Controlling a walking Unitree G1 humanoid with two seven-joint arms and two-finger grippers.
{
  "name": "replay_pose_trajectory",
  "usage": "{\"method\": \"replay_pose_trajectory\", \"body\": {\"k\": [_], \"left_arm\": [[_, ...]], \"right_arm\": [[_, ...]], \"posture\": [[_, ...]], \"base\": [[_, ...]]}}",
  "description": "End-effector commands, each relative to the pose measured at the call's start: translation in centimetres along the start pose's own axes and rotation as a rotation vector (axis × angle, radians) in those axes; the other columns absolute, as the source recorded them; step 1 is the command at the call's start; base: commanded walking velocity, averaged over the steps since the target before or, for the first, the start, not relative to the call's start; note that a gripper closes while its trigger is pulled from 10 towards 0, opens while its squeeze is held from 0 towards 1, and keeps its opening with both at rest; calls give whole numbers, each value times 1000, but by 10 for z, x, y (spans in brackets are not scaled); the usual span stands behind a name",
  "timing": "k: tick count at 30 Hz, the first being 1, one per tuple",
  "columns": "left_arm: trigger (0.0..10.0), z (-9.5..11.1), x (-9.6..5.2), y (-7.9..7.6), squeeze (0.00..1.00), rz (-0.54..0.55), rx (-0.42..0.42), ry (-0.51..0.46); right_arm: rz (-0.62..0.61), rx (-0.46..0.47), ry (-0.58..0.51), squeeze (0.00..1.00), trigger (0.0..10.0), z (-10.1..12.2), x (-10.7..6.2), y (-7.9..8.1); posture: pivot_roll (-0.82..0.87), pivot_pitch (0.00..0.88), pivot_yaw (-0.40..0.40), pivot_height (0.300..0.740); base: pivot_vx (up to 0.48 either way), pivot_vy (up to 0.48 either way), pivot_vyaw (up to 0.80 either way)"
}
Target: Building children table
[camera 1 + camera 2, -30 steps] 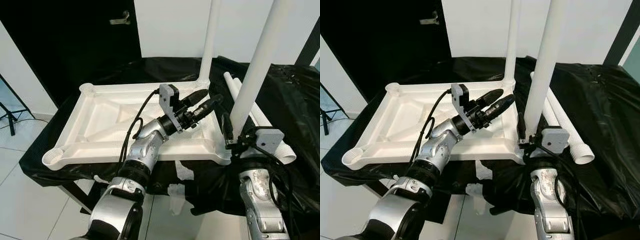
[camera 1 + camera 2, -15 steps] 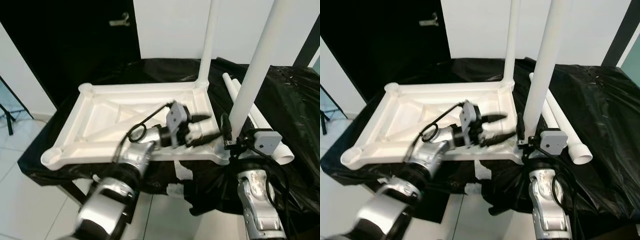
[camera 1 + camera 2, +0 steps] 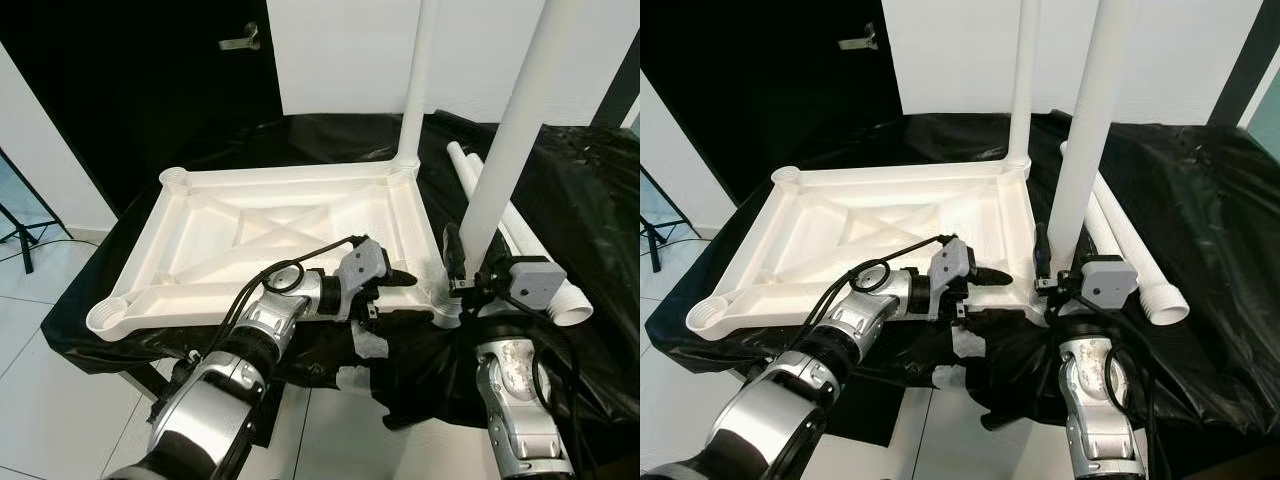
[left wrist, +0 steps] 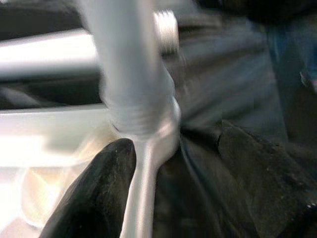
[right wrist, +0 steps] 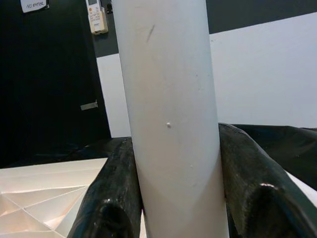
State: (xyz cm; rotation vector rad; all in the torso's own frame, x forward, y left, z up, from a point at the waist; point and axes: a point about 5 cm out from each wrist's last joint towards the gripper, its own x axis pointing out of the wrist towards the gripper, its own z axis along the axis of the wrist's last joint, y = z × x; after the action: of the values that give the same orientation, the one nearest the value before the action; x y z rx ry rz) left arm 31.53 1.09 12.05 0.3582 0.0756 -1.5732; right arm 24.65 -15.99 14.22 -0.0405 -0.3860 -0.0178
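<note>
A white plastic rectangular tabletop [image 3: 270,235] lies upside down on a bench draped in black plastic sheeting [image 3: 560,190]. 2 white plastic tube legs stand upright in its right-hand corner sockets: the far leg [image 3: 418,90] and the near leg [image 3: 510,140]. 2 more loose white tube legs [image 3: 545,270] lie on the sheeting just right of the tabletop.

The right gripper [image 3: 462,268] is at the near right corner, its black fingers [image 5: 245,183] clenched on either side of the near leg, low down by the socket. The left gripper [image 3: 395,290] reaches in along the tabletop's near edge towards that same corner; its fingers [image 4: 99,188] are spread apart, both short of the socket rim below the leg's threaded end, holding nothing.
</note>
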Motion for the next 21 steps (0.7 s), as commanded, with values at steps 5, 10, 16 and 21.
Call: {"method": "replay_pose_trajectory", "body": {"k": [5,10,16,21], "left_arm": [[10000,-14,6,8,0,234,12,149],[10000,-20,8,12,0,326,-5,211],[10000,-17,8,18,0,383,-14,193],[10000,-9,6,22,0,395,-40,124]], "right_arm": [[-31,-16,331,0,10000,-56,-33,-6],[-35,-20,327,0,10000,-56,-34,-7],[-40,-21,326,0,10000,-56,-35,-8],[-40,-21,325,0,10000,-56,-34,-8]], "posture": [[65,0,94,740],[61,0,95,740],[61,0,95,740],[66,0,92,740]], "base": [[0,0,0],[0,0,0],[0,0,0],[0,0,0]]}}
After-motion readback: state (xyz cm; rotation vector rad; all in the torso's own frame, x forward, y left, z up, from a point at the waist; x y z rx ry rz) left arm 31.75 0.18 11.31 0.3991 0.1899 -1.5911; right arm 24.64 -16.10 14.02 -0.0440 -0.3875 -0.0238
